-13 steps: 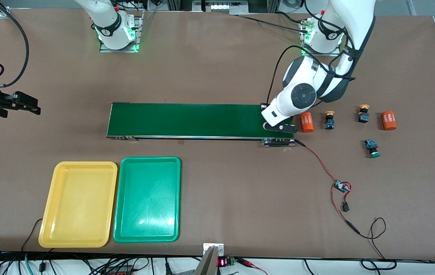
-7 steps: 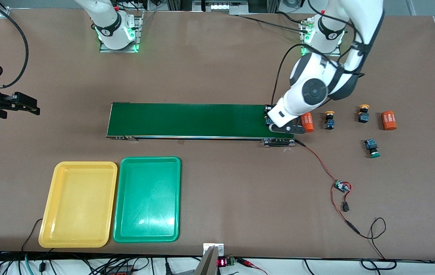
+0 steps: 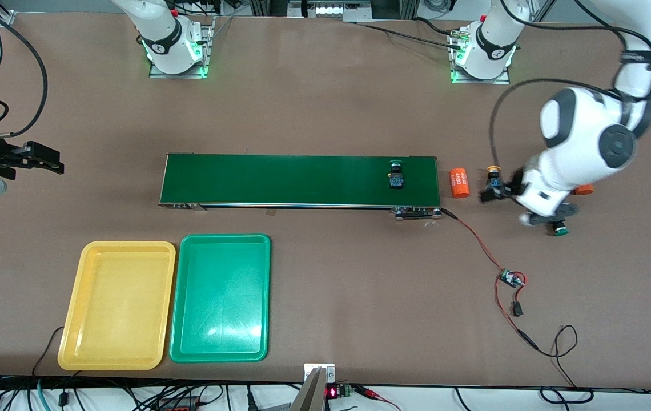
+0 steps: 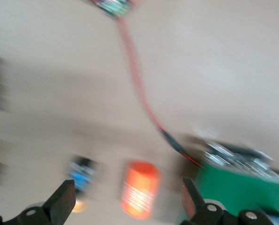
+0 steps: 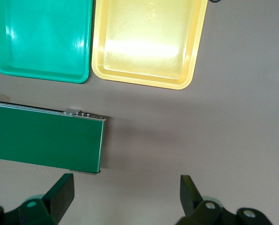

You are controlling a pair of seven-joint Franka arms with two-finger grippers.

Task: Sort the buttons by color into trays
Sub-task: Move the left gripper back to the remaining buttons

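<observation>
Trays: I see the yellow tray [image 3: 116, 305] and green tray [image 3: 220, 297] side by side nearest the camera, toward the right arm's end of the table; in the right wrist view both are cut off at the frame edge.
Loose wire: a red-and-black wire [image 3: 499, 274] with a small board lies near the left arm's end.
Green button off belt: one green button [image 3: 559, 229] lies on the table, half hidden under the left arm.
Left gripper: the left gripper [image 4: 125, 201] is over the table by the belt's end, fingers [image 4: 62, 199] spread wide, holding nothing; its wrist view is smeared.
Cylinders: one orange cylinder [image 3: 459, 182] lies just beside the belt end; I see only a sliver of a second cylinder [image 3: 585, 189] past the left arm.
Yellow button: one yellow button [image 3: 493, 176] stands beside the first cylinder. I cannot make out a second.
Belt: the belt [image 3: 280, 180] carries a green button [image 3: 396, 174] near the left arm's end.
Right gripper: the right gripper [image 5: 125, 197] waits over bare table past the belt's other end, fingers spread, empty.
</observation>
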